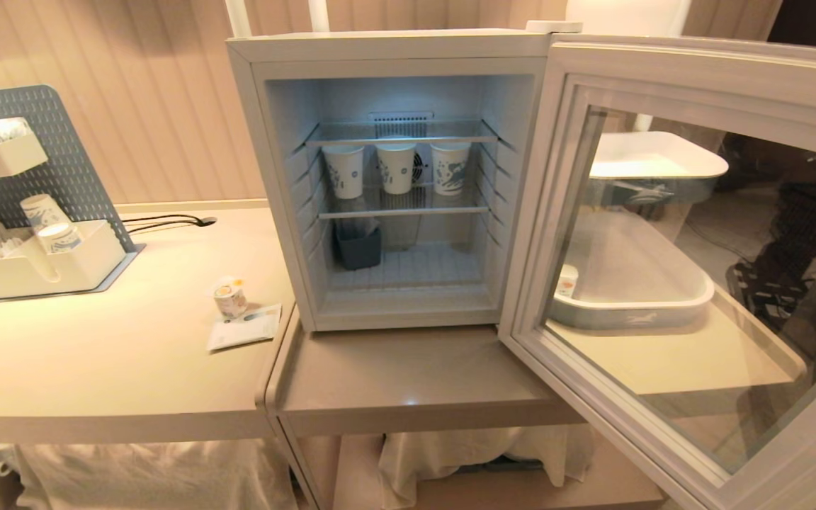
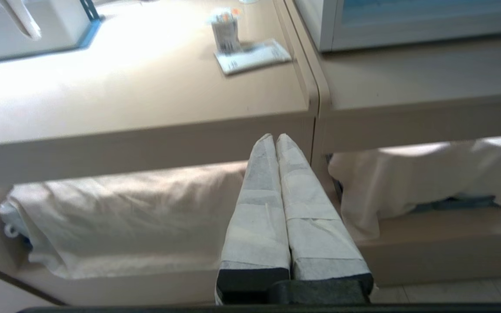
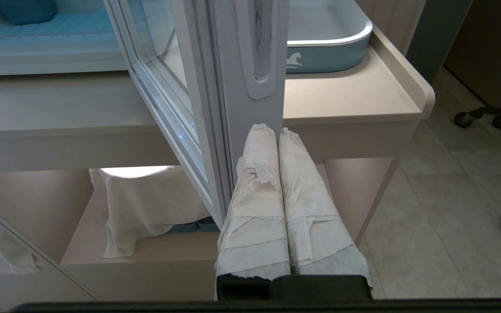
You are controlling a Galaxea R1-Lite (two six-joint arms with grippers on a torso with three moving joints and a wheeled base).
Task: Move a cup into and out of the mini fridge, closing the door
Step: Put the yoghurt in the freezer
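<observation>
Reaching for cup (image 1: pixel 230 297) on surface (image 1: pixel 96 354) beside fridge (image 1: pixel 387 177): opening pinched-closed empty left hand (image 2: pixel 275 138) first, gripping below lid, staying upright; door (image 1: pixel 684 248) standing open.

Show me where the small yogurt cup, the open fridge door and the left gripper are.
cup (image 1: pixel 230 297), head view, its side wall.
door (image 1: pixel 670 71), head view, upper frame.
left gripper (image 2: pixel 275 138), left wrist view, between the fingertips.

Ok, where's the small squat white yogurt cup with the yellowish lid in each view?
Head view: cup stands on the beige counter, left of the open white mini fridge.
Left wrist view: cup beyond the shut left gripper.
Right wrist view: not in it.
Shared landmark: white paper packet beside it.
</observation>
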